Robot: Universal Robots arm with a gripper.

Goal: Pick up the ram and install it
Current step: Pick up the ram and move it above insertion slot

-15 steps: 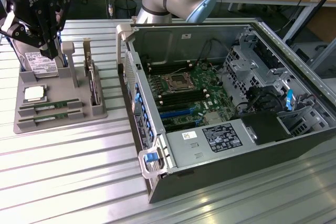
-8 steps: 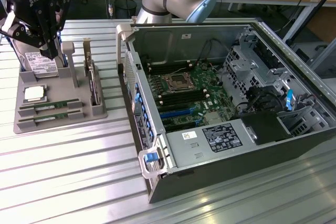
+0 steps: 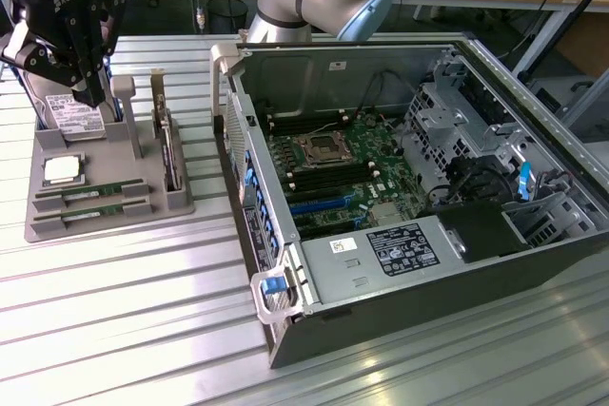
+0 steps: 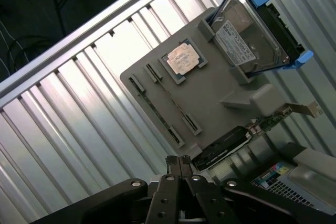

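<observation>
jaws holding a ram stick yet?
No: the jaws are shut together on nothing in the wrist view, and two ram sticks lie in the grey tray.

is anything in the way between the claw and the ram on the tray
Nothing visible blocks it. The claw hangs shut over the hard drive at the back end of the tray; the ram sticks lie in open-topped slots at its front. A flat processor chip lies between, low on the tray.
</observation>
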